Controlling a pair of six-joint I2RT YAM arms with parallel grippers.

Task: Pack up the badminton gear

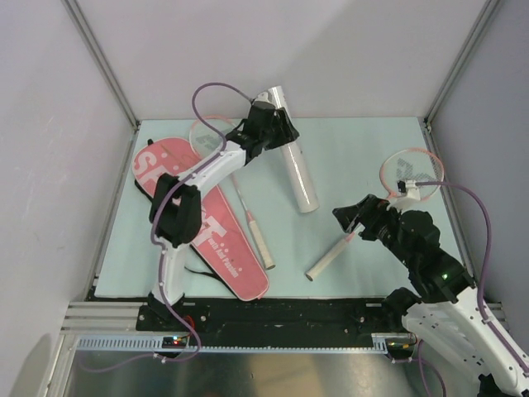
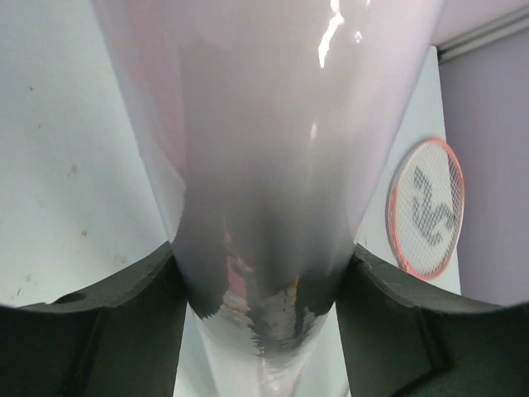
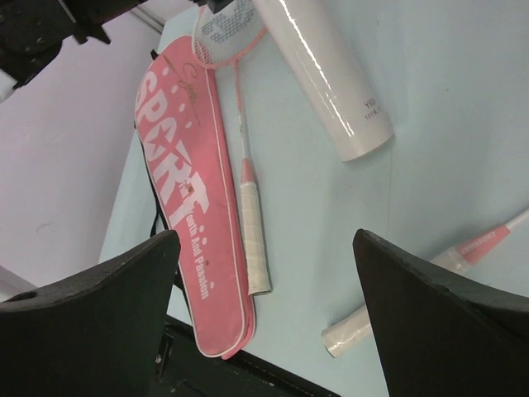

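Observation:
The long white tube (image 1: 296, 165) slants over the mat, its far end held up between the fingers of my left gripper (image 1: 276, 126). In the left wrist view the tube (image 2: 264, 149) fills the gap and both fingers (image 2: 124, 322) press its sides. The pink "SPORT" bag (image 1: 202, 219) lies at the left. One pink-rimmed racket (image 1: 248, 207) lies beside it, the other (image 1: 411, 172) at the right with its handle (image 1: 326, 263) pointing near. My right gripper (image 1: 354, 217) is open and empty above that racket's shaft. No shuttlecocks show.
The pale mat (image 1: 347, 157) is bounded by grey walls at the back and sides and a black rail (image 1: 273, 313) at the near edge. In the right wrist view the bag (image 3: 186, 207), a racket handle (image 3: 254, 240) and the tube's end (image 3: 347, 107) lie below.

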